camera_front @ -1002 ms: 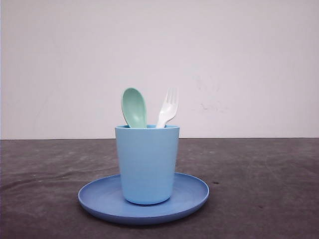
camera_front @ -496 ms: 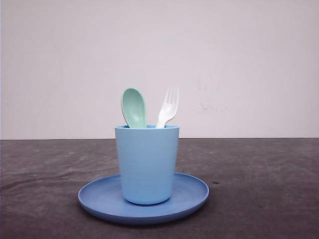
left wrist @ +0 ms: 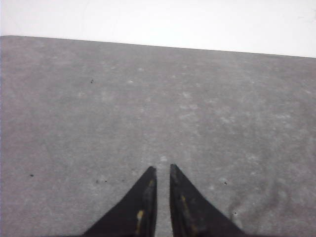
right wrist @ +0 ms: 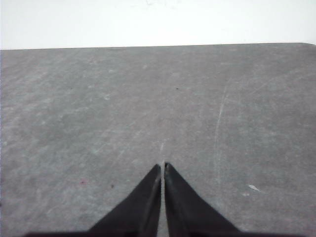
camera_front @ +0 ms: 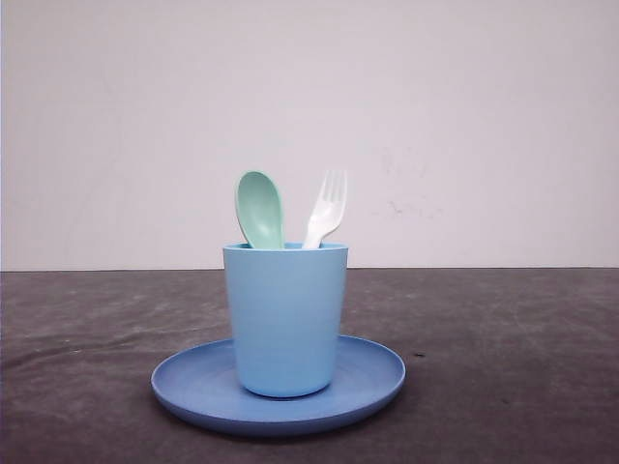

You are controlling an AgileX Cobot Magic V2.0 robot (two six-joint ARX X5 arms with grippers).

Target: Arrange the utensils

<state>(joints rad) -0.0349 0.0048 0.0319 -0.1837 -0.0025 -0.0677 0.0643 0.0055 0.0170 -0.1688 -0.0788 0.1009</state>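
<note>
In the front view a mint-green spoon and a white fork stand upright in a light blue cup, spoon on the left, fork on the right, heads above the rim. The cup stands on a round darker blue plate. In the left wrist view my left gripper hangs over bare grey table, its black fingers nearly together with a thin slit and nothing between them. My right gripper is shut over bare table too, holding nothing.
The dark grey table spreads wide to both sides of the plate. A plain white wall closes off the far edge. The table's far edge is visible ahead of the right gripper.
</note>
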